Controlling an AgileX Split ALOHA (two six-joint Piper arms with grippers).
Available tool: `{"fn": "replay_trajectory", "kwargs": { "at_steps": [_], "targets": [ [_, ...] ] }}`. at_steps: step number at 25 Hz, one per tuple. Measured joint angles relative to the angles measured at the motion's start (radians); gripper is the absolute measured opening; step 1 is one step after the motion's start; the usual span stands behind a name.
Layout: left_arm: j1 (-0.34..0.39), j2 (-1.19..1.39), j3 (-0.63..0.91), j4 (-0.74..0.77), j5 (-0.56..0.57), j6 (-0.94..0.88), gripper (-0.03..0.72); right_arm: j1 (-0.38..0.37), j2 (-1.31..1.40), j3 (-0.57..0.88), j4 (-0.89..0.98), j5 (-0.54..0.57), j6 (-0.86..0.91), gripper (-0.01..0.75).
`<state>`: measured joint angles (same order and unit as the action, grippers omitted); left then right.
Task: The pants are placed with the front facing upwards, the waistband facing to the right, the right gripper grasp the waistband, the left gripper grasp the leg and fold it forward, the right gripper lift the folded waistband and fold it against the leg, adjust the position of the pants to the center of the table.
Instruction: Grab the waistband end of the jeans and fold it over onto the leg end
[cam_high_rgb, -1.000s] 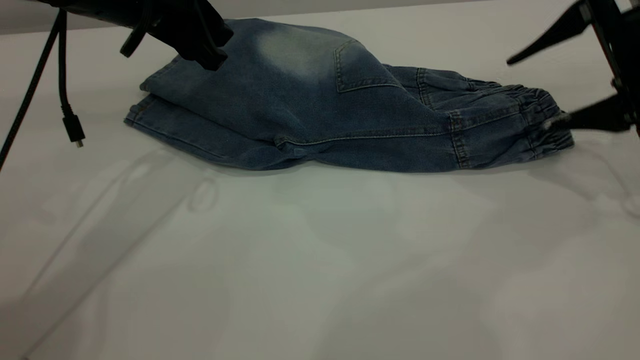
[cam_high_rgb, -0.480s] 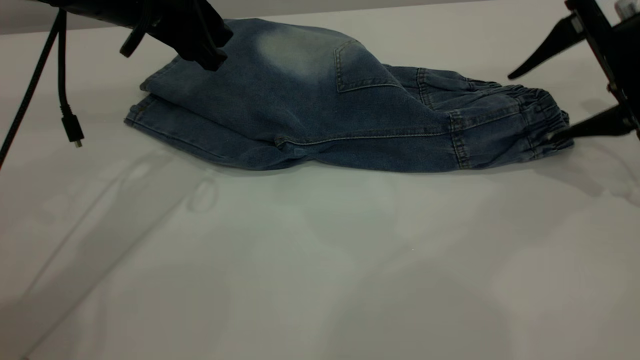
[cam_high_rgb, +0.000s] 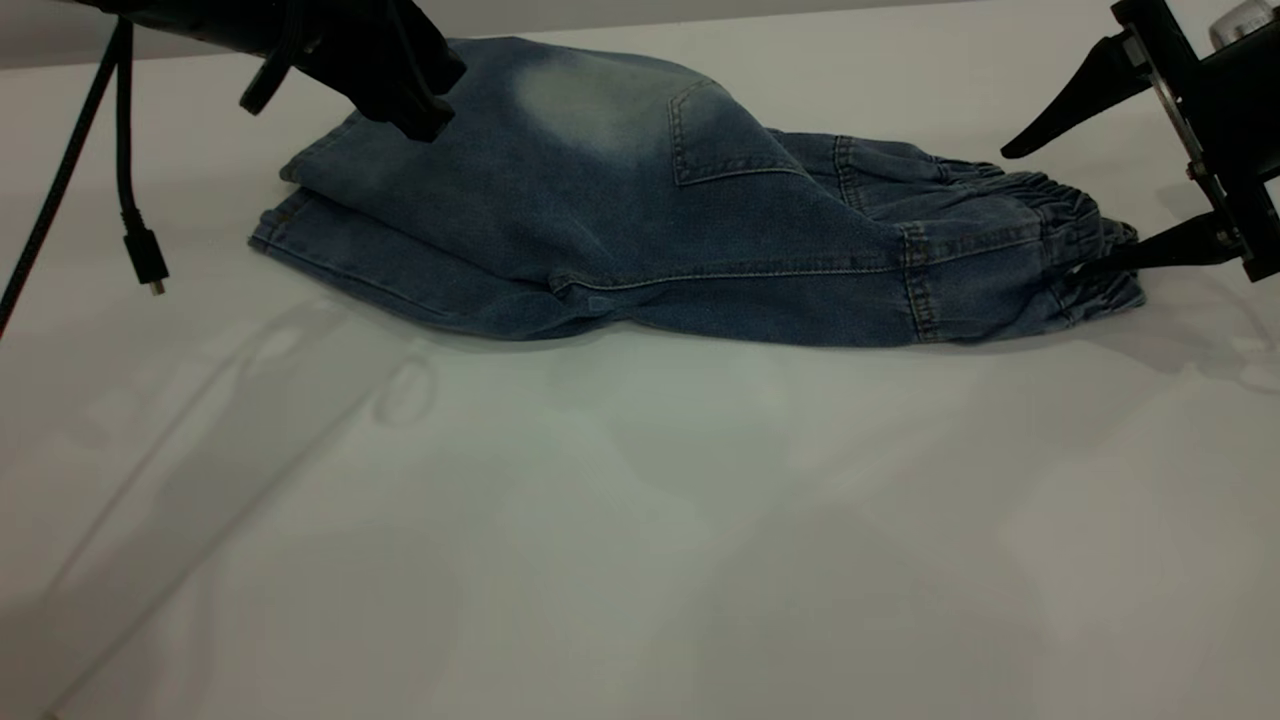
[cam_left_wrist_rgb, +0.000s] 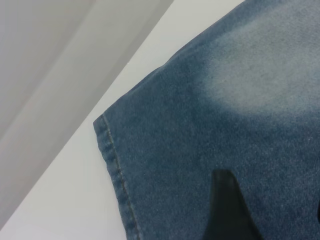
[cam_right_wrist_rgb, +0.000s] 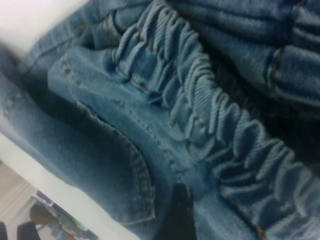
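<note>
Pants (cam_high_rgb: 640, 230) of blue denim lie at the far side of the table (cam_high_rgb: 640, 520), folded lengthwise so that we see two layers at the left end, the upper leg edge set a little back from the lower hem. A pale faded oval shows on the upper layer near the far edge, and a patch pocket (cam_high_rgb: 715, 135) outlined in tan stitching sits just to its right. We find no brand, label or readable writing on the cloth in any view.

At the right end the waistband (cam_high_rgb: 1075, 235) bunches in gathered ruches. We see the right gripper (cam_high_rgb: 1065, 205) there with its fingers spread wide: the lower finger touches the ruched band at its outer edge, while the upper finger stands well above the cloth, clear of it. From the right wrist view the ruched band (cam_right_wrist_rgb: 215, 130) runs diagonally, with a curved stitched pocket seam beside it and one dark fingertip (cam_right_wrist_rgb: 177, 215) resting on the denim.

Over the far left corner of the pants hangs the left gripper (cam_high_rgb: 405, 85). Its wrist view shows a dark finger (cam_left_wrist_rgb: 227, 210) against the upper denim layer near the stitched hem, but we cannot tell whether its fingers are spread or closed. A black cable (cam_high_rgb: 130, 190) dangles from the left arm, its plug hanging above the white surface.
</note>
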<state>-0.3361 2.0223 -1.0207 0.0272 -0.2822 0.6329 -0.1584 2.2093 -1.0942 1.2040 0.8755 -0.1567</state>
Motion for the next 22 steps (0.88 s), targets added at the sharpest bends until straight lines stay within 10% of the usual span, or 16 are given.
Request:
{"fn": "replay_trajectory", "kwargs": {
  "at_steps": [22],
  "targets": [
    [0.0, 0.0, 0.0, 0.0, 0.001, 0.0, 0.384, 0.0, 0.029, 0.001, -0.133, -0.003, 0.107, 0.51]
  ]
}}
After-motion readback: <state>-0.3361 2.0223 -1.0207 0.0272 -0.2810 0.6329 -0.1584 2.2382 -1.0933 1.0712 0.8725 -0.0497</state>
